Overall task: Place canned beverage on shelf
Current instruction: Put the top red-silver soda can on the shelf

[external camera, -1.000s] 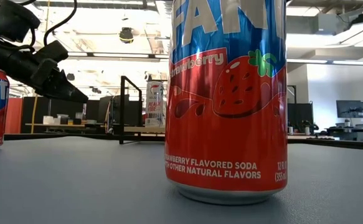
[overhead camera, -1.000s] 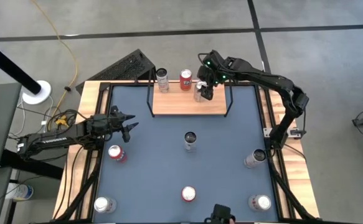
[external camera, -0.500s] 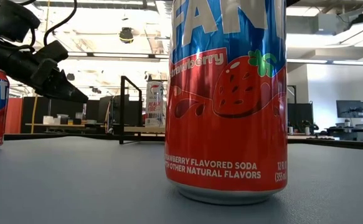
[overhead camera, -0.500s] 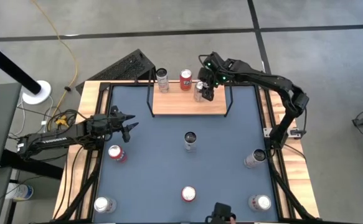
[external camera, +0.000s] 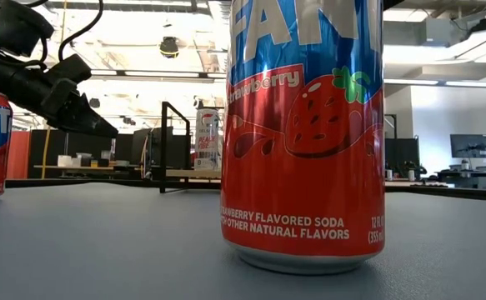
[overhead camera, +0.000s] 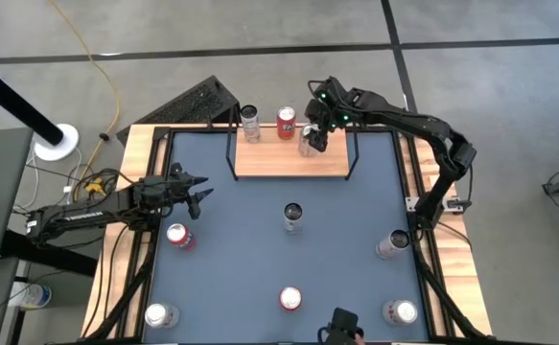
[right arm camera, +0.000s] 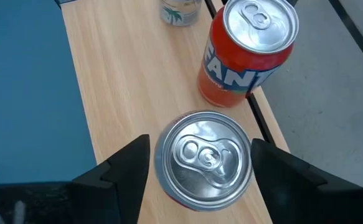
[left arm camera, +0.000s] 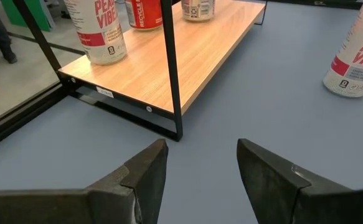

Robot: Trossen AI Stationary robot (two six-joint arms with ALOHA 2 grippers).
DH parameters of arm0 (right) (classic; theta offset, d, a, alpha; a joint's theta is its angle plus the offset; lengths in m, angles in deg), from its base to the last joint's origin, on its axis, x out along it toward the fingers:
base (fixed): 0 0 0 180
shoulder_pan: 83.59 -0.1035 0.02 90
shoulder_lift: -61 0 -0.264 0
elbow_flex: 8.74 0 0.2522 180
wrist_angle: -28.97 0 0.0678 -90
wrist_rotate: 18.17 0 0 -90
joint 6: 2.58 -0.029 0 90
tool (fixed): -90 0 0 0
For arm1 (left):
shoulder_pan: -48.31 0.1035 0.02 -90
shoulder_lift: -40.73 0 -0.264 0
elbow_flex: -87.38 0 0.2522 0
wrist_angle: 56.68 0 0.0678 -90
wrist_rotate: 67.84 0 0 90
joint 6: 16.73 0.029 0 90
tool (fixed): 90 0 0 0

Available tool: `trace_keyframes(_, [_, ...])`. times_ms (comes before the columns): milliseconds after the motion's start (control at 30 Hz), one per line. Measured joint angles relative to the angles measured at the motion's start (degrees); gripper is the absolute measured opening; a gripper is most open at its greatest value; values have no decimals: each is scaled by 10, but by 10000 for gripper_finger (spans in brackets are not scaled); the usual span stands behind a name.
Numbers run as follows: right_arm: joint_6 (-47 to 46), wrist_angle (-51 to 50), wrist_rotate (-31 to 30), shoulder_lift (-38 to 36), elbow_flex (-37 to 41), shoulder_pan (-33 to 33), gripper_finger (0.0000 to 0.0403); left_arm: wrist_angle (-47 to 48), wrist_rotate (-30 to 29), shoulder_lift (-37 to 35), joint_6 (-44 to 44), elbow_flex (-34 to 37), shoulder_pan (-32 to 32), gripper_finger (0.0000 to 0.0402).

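The right gripper (right arm camera: 200,148) hung over the shelf's (right arm camera: 116,81) far right part with its jaws closed about a silver can (right arm camera: 203,160), one dark finger (right arm camera: 128,163) against each side of it as far as the wrist view showed. The can stood upright, and whether its base already rested on the board could not be told. The nearest risk lay in the release: if the fingers opened unevenly or lifted off at a slant, a pad could drag the rim and tip the can. Just beside it stood an orange Fanta can (right arm camera: 243,59), close to the board's back edge, so a sideways drift would likely knock the two together and might push the Fanta off the rear. Farther along, a tall Peach Vibes can (left arm camera: 97,28) held the left end. The shelf's black wire frame (overhead camera: 354,153) rose close by the arm, and a careless retreat could catch it and jolt all three. Well apart, the left gripper (left arm camera: 200,163) waited above the table's left side, its jaws partly open and empty. The silver can itself showed a plain bright lid with its tab unopened and no dent. It looked light, smooth and round, apt to slip or roll if it were toppled.
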Motion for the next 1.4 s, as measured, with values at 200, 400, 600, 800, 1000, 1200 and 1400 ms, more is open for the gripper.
trace_keyframes(200, [-13,-1,-2,0,0,0,214,0,0,0,0,0,0,184])
trace_keyframes(400, [-23,-5,-2,0,0,0,187,0,0,0,0,0,0,184])
trace_keyframes(600, [-27,-15,-1,0,0,0,180,0,0,0,0,0,0,184])
trace_keyframes(800, [-54,-21,-4,3,-1,-8,180,0,0,0,0,0,0,184])
trace_keyframes(1000, [-61,-25,-69,3,-1,-24,180,0,0,0,0,0,0,184])
trace_keyframes(1200, [-115,-26,-80,3,-1,-36,180,0,0,0,0,0,0,184])
trace_keyframes(1400, [-177,-25,-83,4,-1,-40,180,0,0,0,0,0,0,184])
